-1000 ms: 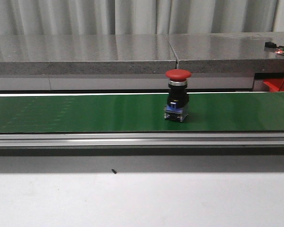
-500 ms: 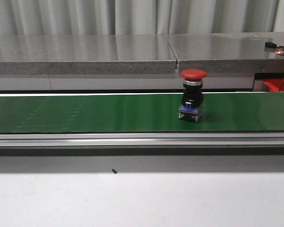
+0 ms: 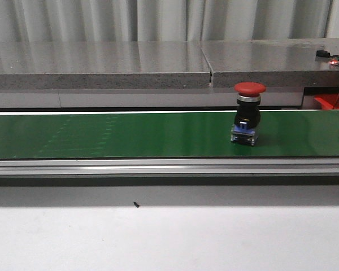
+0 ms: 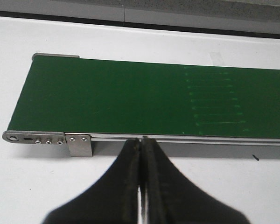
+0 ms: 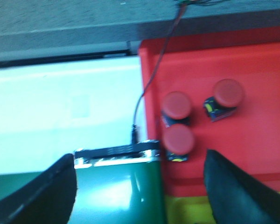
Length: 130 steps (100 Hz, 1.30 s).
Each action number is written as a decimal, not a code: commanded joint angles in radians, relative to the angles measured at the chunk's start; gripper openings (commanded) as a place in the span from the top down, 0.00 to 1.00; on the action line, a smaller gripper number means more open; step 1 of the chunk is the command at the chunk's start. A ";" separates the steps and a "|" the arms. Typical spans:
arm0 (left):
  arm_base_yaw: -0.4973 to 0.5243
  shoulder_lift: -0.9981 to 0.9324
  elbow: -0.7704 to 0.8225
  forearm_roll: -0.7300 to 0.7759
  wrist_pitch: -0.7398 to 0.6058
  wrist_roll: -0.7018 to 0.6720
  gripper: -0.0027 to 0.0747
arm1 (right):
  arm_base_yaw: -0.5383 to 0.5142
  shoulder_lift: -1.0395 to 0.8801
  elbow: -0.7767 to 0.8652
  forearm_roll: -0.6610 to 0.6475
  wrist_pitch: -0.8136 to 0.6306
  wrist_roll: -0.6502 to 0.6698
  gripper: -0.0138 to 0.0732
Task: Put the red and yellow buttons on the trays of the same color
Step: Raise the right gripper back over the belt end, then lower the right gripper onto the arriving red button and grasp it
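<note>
1. Front view: a red mushroom-head push button (image 3: 246,116) stands upright on a flat green conveyor belt (image 3: 101,135), toward the belt's right part. Its domed red cap sits on a silver collar, a black cylindrical body and a blue, blocky base. The belt has a smooth, faintly glossy surface and a brushed metal rail along its near edge. Behind it runs a grey speckled stone-like ledge (image 3: 101,65). In front lies the plain white desk (image 3: 169,243). A corner of a red plastic tray (image 3: 330,101) shows at the far right.

2. Left wrist view: the left end effector (image 4: 141,163) has two black, tapering fingers pressed together with no gap, holding nothing. It hangs over the white desk just beside the belt's metal rail, near the belt's rounded end.

3. Right wrist view, somewhat blurred: the right end effector (image 5: 140,186) has its two dark fingers spread wide apart, empty. Between them lies the belt's end and the smooth red tray, where three more red-capped buttons (image 5: 178,121) rest. A sliver of a yellow tray (image 5: 191,210) adjoins the red one.
</note>
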 commanded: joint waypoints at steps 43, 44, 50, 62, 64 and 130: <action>-0.008 0.005 -0.026 -0.003 -0.065 -0.007 0.99 | 0.209 -0.092 0.000 0.008 0.151 -0.034 0.20; -0.008 0.005 -0.026 -0.003 -0.065 -0.007 0.99 | 0.213 -0.092 0.000 0.009 0.152 -0.040 0.20; -0.008 0.005 -0.026 -0.003 -0.065 -0.007 0.99 | 0.226 -0.092 0.000 0.013 0.167 -0.069 0.20; -0.008 0.005 -0.026 -0.003 -0.065 -0.007 0.99 | 0.248 -0.092 0.000 0.025 0.216 -0.138 0.20; -0.008 0.005 -0.026 -0.003 -0.065 -0.007 0.99 | 0.249 -0.092 0.000 0.032 0.227 -0.154 0.20; -0.008 0.005 -0.026 -0.003 -0.065 -0.007 0.99 | 0.254 0.110 0.062 0.193 0.294 -0.348 0.20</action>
